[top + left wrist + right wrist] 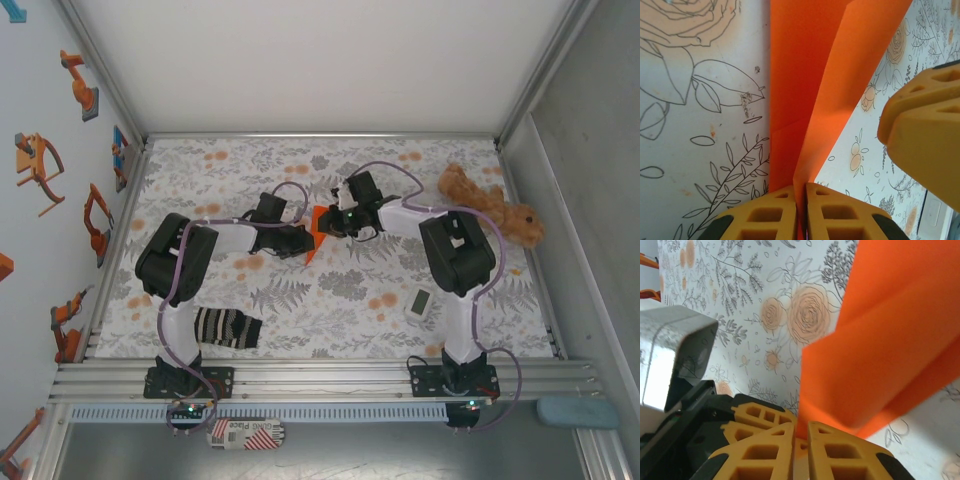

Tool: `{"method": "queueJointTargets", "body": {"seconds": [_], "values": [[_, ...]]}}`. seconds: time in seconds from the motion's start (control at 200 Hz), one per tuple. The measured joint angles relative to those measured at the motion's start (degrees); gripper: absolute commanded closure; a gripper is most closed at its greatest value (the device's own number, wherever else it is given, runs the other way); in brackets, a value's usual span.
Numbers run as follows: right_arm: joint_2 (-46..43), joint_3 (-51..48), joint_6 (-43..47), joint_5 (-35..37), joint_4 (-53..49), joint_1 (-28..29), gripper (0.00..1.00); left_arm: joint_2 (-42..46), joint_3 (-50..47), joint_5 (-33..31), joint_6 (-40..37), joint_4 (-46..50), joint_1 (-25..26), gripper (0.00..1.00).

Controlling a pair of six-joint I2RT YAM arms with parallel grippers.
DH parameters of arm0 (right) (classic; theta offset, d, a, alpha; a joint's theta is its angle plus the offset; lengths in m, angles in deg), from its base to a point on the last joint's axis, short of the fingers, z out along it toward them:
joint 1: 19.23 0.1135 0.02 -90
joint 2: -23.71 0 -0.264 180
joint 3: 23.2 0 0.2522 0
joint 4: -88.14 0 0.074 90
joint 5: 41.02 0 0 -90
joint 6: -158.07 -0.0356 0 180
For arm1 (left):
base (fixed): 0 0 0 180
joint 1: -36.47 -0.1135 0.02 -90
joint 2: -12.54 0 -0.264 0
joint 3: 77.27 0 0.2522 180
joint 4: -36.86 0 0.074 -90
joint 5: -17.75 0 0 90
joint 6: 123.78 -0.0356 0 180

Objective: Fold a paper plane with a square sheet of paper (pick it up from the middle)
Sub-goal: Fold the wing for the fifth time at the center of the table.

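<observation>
Where both arms meet over the floral-patterned table point(330, 290), folded bright orange paper sheet point(795, 70) is held between them, clamped by left gripper point(800, 192), also by right gripper point(801, 427).

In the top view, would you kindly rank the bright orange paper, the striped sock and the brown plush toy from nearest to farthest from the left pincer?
1. The bright orange folded paper sheet, clamped in the left pincer.
2. The black-and-white striped sock, near edge, left side.
3. The brown plush toy, far right.
</observation>
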Motion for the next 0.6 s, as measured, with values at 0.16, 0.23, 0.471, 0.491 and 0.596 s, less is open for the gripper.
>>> {"method": "queueJointTargets", "body": {"seconds": [0.16, 0.23, 0.471, 0.491, 0.596], "values": [[1.09, 2.14, 0.02, 0.2, -1.03, 0.04, 0.87, -0.31, 0.61, 0.46, -0.07, 0.9, -0.15, 0.87], [1.68, 2.91, 0.02, 0.26, -1.62, 0.07, 0.87, -0.39, 0.7, 0.7, -0.09, 0.98, -0.2, 0.87], [3.93, 3.48, 0.02, 1.7, -3.67, 0.11, 0.88, -0.5, 0.98, 1.01, -0.09, 1.38, -0.26, 0.86], [4.0, 3.48, 0.02, 1.77, -3.82, 0.11, 0.88, -0.5, 0.98, 1.01, -0.09, 1.38, -0.26, 0.86], [4.17, 3.5, 0.02, 2.14, -3.98, 0.11, 0.88, -0.52, 0.98, 1.03, -0.09, 1.38, -0.24, 0.86]]}}
